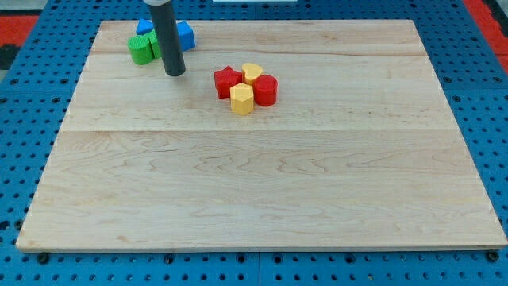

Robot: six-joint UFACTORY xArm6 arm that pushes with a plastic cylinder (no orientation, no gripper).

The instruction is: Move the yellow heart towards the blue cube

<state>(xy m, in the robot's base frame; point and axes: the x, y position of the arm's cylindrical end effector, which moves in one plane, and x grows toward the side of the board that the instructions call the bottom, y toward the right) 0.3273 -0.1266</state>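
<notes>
Yellow heart (252, 73) lies in the upper middle of the wooden board (262, 191), at the top of a tight cluster of four blocks: the red star (227, 81) touches it on the view's left, the red cylinder (266, 90) sits just beside it on the view's right, and the yellow hexagon (242, 99) lies directly below, toward the view's bottom. The blue cube (183, 34) stands well apart from the heart, near the board's top-left corner, and is partly hidden behind my rod. A second blue block (144, 27), a triangle, shows most of its top at the rod's left; the green block (142, 48) beneath it is also partly covered, and its outline is unclear. No brand, label or writing is legible on any block, on the board or on the blue pegboard (32, 119) around it. I carry no pincer, only a straight dark rod, cut off by the view's top edge; it grips nothing. My tip (175, 73) rests on the board just below the blue cube and beside the green block, to the view's left of the red star, with bare wood between the tip and the cluster.
</notes>
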